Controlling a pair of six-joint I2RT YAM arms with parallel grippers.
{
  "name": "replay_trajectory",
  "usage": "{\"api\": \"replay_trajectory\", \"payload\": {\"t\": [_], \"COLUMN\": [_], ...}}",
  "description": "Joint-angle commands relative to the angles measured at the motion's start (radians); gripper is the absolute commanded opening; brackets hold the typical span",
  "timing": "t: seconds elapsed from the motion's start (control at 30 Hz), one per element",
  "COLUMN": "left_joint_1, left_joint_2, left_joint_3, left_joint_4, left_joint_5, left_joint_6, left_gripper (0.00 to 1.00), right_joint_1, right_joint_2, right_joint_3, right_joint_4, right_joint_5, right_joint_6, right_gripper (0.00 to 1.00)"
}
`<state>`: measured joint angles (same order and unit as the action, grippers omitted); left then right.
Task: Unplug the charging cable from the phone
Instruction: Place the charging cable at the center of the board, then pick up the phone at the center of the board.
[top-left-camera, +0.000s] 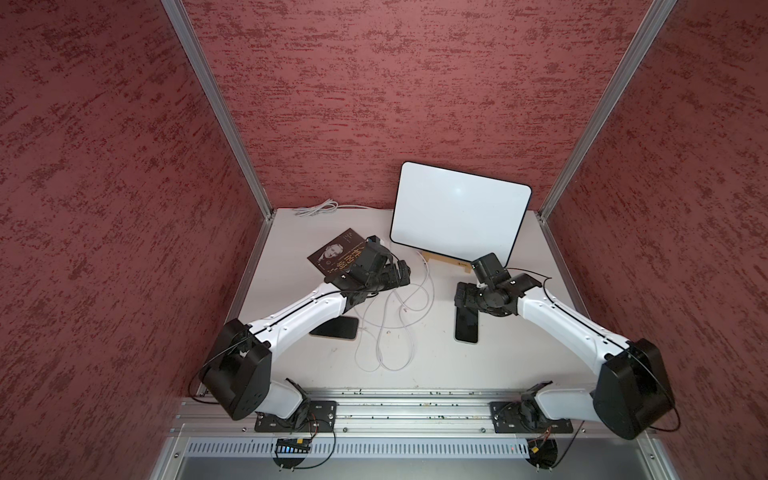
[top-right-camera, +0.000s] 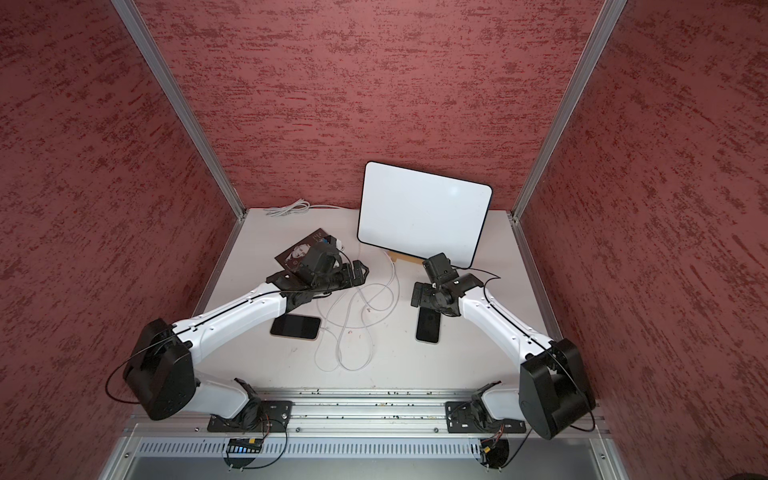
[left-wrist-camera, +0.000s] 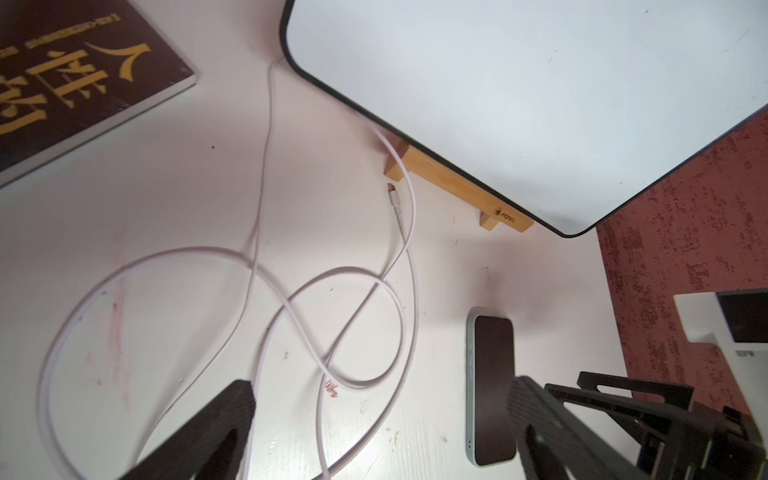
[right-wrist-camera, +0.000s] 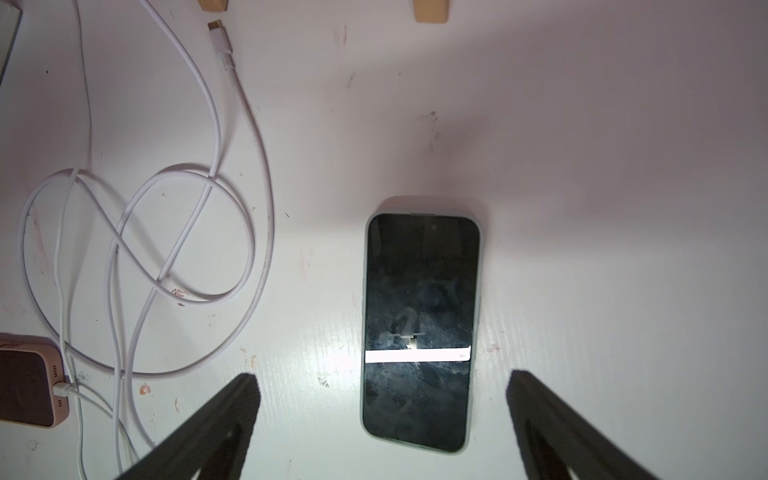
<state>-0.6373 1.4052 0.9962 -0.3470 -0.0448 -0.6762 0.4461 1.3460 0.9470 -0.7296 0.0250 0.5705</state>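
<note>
Both agape, empty: left hand, right hand | green phone top hidden beneath right hand

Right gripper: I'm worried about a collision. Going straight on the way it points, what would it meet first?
Probably the green-cased phone, lying screen-up on the table: in the right wrist view it sits dead ahead, between the fingers of the open right gripper. How far off is unclear.

Dark phone between wide-apart fingers
</note>
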Motion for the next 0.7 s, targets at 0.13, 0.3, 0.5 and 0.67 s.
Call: {"api": "replay_trajectory", "payload": {"t": [0.13, 0.3, 0.5, 0.67], "left_joint_1": [0.062, 0.077, 0.104, 0.143], "left_joint_2": [-0.219, -0.314, -0.365, -0.363], "left_joint_3": [-0.179, -0.237, -0.278, -0.303], "left_joint_4": [-0.189, -0.272, -0.370, -0.427], "left_joint_5": [-0.108, -0.138, -0.147, -0.132], "left_joint_6": [-0.144, -0.182, -0.271, -0.339], "left_gripper": [1.00, 1.00, 1.00, 1.00], "right_joint_1": [0.015, 0.015, 0.015, 0.017], "right_joint_2": [0.016, 0.033, 0.019, -0.051], "right_joint_3": [-0.012, -0.013, -0.004, -0.013], "right_joint_4": [0.030, 0.040, 0.015, 0.011], "right_joint_5": [0.001, -0.008, 0.033, 0.091], "right_joint_6": [0.008, 0.028, 0.050, 0.051], "right_gripper": [0.99, 0.99, 0.99, 0.99]}}
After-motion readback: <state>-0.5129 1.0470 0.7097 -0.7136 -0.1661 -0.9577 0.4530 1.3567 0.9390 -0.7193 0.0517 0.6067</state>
